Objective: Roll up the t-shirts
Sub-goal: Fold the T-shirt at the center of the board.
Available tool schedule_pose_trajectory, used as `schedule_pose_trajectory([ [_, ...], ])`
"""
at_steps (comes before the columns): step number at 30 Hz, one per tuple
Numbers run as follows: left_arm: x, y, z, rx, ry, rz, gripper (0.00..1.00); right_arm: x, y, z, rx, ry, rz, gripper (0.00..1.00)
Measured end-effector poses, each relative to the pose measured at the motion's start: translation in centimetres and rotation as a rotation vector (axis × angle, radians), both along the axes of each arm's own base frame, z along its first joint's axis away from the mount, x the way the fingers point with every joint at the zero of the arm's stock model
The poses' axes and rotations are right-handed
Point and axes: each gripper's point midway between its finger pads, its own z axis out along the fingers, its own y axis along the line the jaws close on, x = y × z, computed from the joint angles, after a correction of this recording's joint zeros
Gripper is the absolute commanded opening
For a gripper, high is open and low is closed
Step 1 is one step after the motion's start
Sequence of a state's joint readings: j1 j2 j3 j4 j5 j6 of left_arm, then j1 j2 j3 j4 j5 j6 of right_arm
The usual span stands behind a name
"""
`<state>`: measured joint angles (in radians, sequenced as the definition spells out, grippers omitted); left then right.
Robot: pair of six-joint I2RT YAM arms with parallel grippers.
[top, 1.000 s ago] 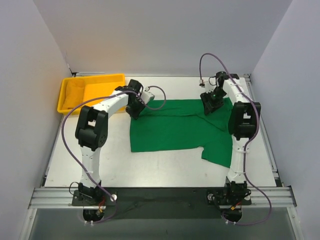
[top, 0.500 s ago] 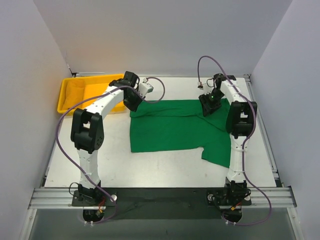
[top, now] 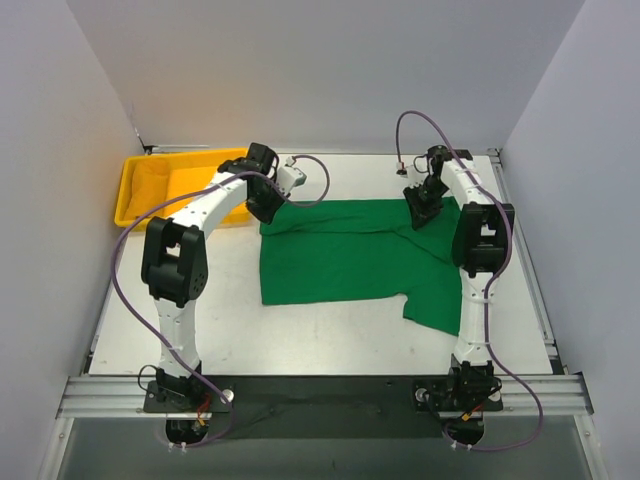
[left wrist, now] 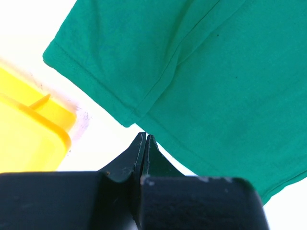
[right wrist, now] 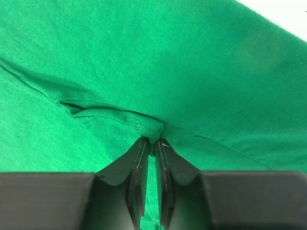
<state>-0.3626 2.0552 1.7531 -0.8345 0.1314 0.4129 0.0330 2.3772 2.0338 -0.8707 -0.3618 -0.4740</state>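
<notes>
One t-shirt, top view: green t-shirt [top: 340,255] lies spread on the counter [top: 300,340], yellow tray [top: 170,185] off its far-left corner, both arms reaching to its far edge.
Left wrist view: left claw [left wrist: 144,140] pressed together, empty, above bare counter just beside the t-shirt's hem; yellow tray [left wrist: 29,139] close by.
Right wrist view: right claw [right wrist: 150,143] closing on a puckered seam ridge of the t-shirt.

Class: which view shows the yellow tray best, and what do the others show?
Top external: the whole tray sits far left, the left arm overlapping its right end. Left wrist catches only a corner; right wrist shows none of it.
</notes>
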Motion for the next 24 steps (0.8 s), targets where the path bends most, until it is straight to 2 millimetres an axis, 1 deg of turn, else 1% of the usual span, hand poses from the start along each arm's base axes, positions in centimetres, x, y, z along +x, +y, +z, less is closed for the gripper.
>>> schedule_pose_trajectory([
  [6, 0.3, 0.4, 0.2, -0.002, -0.005, 0.011, 0.00, -0.4, 0.1, -0.5, -0.026, 0.009, 0.010, 0.05],
  [9, 0.7, 0.6, 0.5, -0.008, -0.014, 0.017, 0.00, -0.9, 0.2, -0.2, -0.042, 0.008, 0.017, 0.04],
  [11, 1.1, 0.7, 0.8, -0.017, -0.025, 0.021, 0.00, -1.5, 0.4, 0.1, -0.048, 0.010, 0.024, 0.06],
  [13, 1.5, 0.8, 1.2, -0.029, -0.038, 0.024, 0.00, -2.2, 0.8, 0.9, -0.055, 0.005, 0.032, 0.10],
  [16, 1.9, 0.9, 1.7, -0.053, -0.057, 0.026, 0.00, -4.2, 1.9, 2.1, -0.068, 0.005, 0.059, 0.27],
  [18, 2.2, 0.9, 2.0, -0.065, -0.073, 0.023, 0.00, -6.0, 3.4, 3.0, -0.081, 0.009, 0.097, 0.35],
  [21, 2.4, 0.8, 2.3, -0.086, -0.092, 0.010, 0.00, -8.9, 6.0, 3.8, -0.118, 0.009, 0.185, 0.36],
  [24, 2.0, 0.6, 2.1, -0.096, -0.093, -0.011, 0.00, -12.1, 8.8, 4.3, -0.140, 0.019, 0.278, 0.37],
])
